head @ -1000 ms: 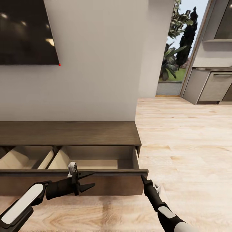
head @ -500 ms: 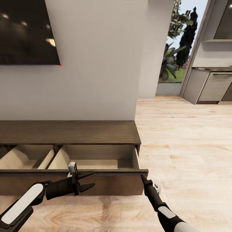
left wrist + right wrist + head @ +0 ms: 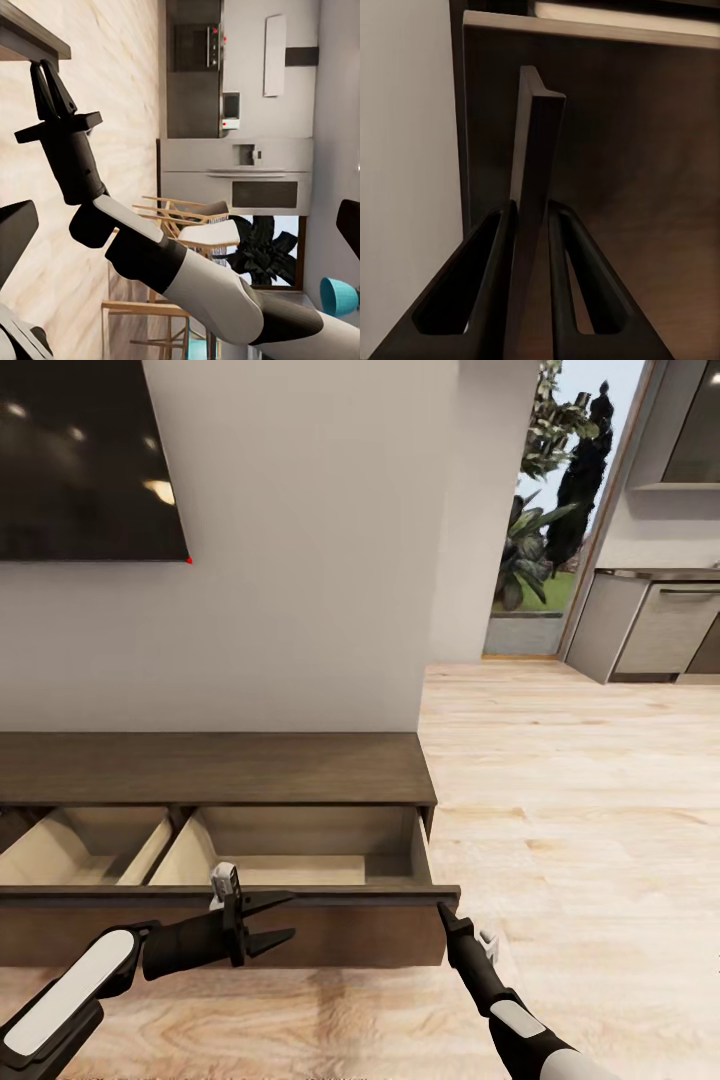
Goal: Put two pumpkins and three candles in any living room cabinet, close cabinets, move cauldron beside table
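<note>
- where the cabinet (image 3: 215, 770) stands against the white wall, its drawer front (image 3: 330, 932) is pulled out, light inside showing bare
- right gripper (image 3: 443, 913) pinched shut on the drawer front's right corner, handle bar (image 3: 536, 195) between both fingers (image 3: 499, 255)
- left gripper (image 3: 275, 920) spread wide, holding nothing, hanging just in front of the drawer front
- tv (image 3: 85, 460) on wall above, wood floor (image 3: 570, 810) to the right
</note>
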Robot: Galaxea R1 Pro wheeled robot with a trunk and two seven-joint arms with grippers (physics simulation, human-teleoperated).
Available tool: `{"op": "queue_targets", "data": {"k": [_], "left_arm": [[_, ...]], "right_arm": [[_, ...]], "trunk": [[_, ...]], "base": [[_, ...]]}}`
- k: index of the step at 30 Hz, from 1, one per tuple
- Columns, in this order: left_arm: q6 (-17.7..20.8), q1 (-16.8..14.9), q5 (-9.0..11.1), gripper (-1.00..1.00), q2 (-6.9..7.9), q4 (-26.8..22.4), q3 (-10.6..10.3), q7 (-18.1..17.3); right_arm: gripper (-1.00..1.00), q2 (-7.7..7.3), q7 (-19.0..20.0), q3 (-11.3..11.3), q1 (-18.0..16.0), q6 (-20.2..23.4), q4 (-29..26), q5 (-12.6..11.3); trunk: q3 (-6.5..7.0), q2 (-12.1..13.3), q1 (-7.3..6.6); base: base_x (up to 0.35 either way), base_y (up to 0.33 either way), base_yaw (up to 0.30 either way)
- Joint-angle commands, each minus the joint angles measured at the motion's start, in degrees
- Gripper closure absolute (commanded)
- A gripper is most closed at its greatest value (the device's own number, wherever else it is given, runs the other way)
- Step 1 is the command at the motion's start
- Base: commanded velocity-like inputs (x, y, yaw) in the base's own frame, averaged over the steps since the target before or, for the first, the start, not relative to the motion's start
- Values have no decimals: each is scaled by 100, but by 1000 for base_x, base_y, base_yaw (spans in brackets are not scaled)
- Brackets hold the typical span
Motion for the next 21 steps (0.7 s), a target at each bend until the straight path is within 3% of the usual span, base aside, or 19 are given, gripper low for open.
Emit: {"op": "queue_targets", "data": {"k": [1,21], "left_arm": [[-1,-6,-33,-100,5,3,-10,-49],[-1,-6,-29,-100,6,3,-14,-50]], "right_arm": [[100,0,33,-35,1,42,15,-26],[100,0,33,-35,1,42,15,-26]], "trunk": [[-6,-2,-1],[-6,-2,-1]], "base": [[-97,0,0],[-30,0,0]]}}
